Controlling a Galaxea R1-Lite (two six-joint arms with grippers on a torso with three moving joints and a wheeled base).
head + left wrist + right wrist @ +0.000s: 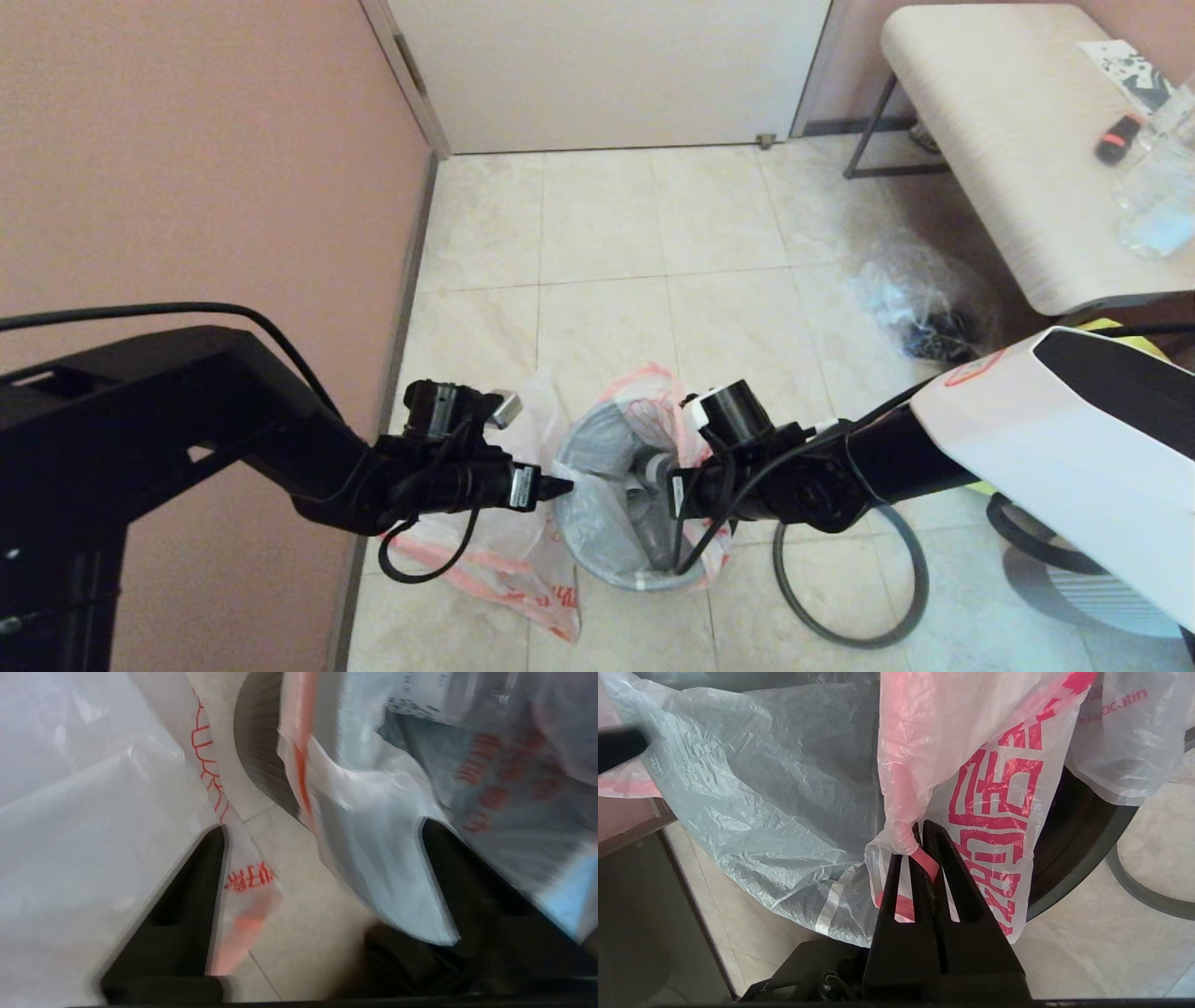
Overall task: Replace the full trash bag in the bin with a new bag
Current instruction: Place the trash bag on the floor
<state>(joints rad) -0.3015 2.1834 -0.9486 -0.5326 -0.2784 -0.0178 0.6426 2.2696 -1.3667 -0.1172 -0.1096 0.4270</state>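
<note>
Thin white plastic printed in red drapes the bin (597, 560), which stands on the pale tiled floor (607, 243) at about 6 o'clock in the head view, between the two arms. This old, full bag (653, 392) lines the bin's mouth and folds over its rim, with a separate bag lying on the tiles toward 8 o'clock. In the left wrist view the old bag (364, 858) hangs over the dark ribbed wall of the bin (261, 751).

The left gripper (560, 486) sits at the bin's 9 o'clock edge; its wrist view shows the left gripper (322, 830) with both fingers (196, 896) spread wide apart, bag film brushing past them and nothing clamped between.

The right gripper (667, 481) reaches in from 3 o'clock, over the bin's rim. Its wrist view shows the right gripper (920, 833) with jaws pressed together, pinching a gathered fold of the old bag (994, 802) at the red-lettered edge, with the dark bin (1069, 830) behind.

A dark grey hoop (854, 583) lies flat on the floor at 4 o'clock of the bin, just beside it and partly under the right arm. A clear, crumpled bag (920, 313) rests on the tiles at 2 o'clock, well apart from the bin, beside a pale bench (990, 140)
</note>
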